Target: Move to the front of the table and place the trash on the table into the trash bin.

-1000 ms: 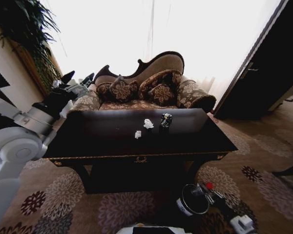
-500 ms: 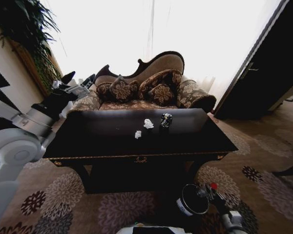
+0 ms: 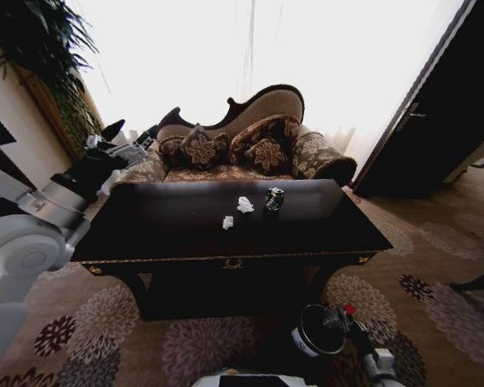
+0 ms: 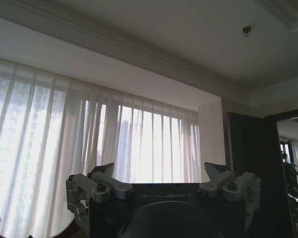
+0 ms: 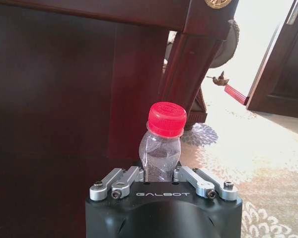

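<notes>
R hand (image 5: 161,174) grips bottle (image 5: 161,144) low by bin (image 3: 316,331); L hand (image 4: 161,182) wide, up left of tabletop (image 3: 185,222).

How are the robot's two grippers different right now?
The right gripper is shut on a bottle with a red cap; the left gripper is open and holds nothing. The right one hangs low beside the trash bin, in front of the table; the left one is raised near the table's far left corner, pointing up toward the curtains. Both are black with silver finger links.
</notes>
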Tool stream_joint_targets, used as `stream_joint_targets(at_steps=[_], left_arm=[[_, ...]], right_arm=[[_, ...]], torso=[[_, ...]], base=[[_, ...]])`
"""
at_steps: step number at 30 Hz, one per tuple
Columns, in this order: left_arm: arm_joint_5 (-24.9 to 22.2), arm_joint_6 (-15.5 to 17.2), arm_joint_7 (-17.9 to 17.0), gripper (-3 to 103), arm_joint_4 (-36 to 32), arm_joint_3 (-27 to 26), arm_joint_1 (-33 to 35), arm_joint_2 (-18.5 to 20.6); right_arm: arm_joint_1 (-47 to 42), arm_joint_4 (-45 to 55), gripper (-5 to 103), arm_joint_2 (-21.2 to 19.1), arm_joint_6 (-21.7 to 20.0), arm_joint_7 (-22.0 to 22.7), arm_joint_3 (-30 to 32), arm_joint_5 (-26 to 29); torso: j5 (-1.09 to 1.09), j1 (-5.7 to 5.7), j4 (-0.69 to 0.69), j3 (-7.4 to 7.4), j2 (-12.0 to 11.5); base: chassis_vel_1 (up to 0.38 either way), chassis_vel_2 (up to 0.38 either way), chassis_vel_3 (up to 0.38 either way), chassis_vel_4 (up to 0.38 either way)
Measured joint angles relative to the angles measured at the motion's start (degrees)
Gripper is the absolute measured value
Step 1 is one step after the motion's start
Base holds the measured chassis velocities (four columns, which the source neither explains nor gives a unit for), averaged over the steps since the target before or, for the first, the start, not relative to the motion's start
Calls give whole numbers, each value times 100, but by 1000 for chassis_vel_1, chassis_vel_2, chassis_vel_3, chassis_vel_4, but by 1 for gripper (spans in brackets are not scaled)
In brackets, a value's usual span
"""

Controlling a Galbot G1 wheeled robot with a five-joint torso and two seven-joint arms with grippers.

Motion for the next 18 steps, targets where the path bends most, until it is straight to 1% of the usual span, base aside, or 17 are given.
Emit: stream_joint_targets(at_steps=[9, 10, 11, 13, 14, 15, 18], left_arm=[[-7, -3, 13, 100, -1, -4, 6, 66], [-9, -4, 13, 100, 5, -7, 5, 67], [-9, -4, 13, 100, 5, -7, 5, 67], [-11, -5, 18, 100, 5, -7, 8, 67], [-11, -5, 25, 100, 5, -7, 11, 65], [-11, -5, 25, 100, 5, -7, 11, 65], [-8, -7, 34, 100, 9, 28, -7, 54]], right_arm=[[76, -44, 21, 8, -65, 42, -13, 52], [84, -59, 18, 12, -69, 43, -17, 46], [84, -59, 18, 12, -69, 43, -17, 46], [95, -83, 21, 13, -70, 43, -18, 40], [94, -86, 26, 12, -77, 43, -19, 37], [94, -86, 26, 12, -77, 43, -19, 37], [80, -79, 42, 10, -96, 41, -15, 50]], torso=[[1, 0, 0, 0, 0], [1, 0, 0, 0, 0], [1, 0, 0, 0, 0], [0, 0, 0, 0, 0], [1, 0, 0, 0, 0], [1, 0, 0, 0, 0], [0, 0, 0, 0, 0]], base=[[0, 0, 0, 0], [0, 0, 0, 0], [0, 0, 0, 0], [0, 0, 0, 0], [0, 0, 0, 0], [0, 0, 0, 0], [0, 0, 0, 0]])
